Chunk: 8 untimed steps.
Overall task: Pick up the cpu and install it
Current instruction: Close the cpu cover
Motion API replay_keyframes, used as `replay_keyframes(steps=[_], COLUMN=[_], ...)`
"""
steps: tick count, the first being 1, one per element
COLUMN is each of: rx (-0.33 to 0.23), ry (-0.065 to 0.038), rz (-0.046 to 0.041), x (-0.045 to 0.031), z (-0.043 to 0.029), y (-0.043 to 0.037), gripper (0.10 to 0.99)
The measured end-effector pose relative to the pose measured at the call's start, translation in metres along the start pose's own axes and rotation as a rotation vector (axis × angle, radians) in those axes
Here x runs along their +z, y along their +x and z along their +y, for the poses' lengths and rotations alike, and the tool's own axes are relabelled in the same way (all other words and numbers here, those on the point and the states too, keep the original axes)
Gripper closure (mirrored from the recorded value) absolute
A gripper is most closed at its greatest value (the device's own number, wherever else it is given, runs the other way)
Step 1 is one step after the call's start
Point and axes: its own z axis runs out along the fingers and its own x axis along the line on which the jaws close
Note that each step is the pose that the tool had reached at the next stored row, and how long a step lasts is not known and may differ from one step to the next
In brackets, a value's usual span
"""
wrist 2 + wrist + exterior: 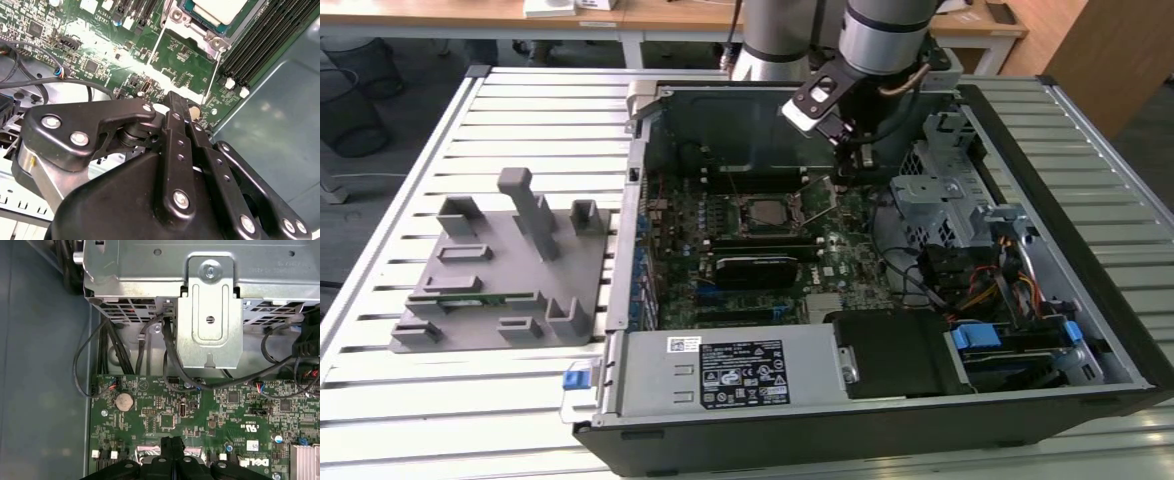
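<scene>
our claw (pixel 180 111) is closed on nothing; slipping off the socket lever (pixel 212 75) could leave the cpu (pixel 215 10) unclamped.

The arm (pixel 887 30) points down, gripper (pixel 849 176) fingers (pixel 165 446) pressed together.

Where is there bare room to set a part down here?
Bare slats of the white metal table lie around the grey plastic parts holder and past the open black computer case at the exterior view's right. Inside the case it is crowded: cables, drive cages and the black gripper over the green motherboard.
</scene>
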Motion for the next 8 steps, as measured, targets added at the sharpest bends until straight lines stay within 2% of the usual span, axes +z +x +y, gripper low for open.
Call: replay_keyframes(steps=[4, 8], rx=[0.0, 0.0], ry=[0.011, 0.013], rz=[0.0003, 0.0002], x=[0.0023, 0.0049], z=[0.0054, 0.0093], y=[-0.0001, -0.0003], gripper=[0.98, 0.98])
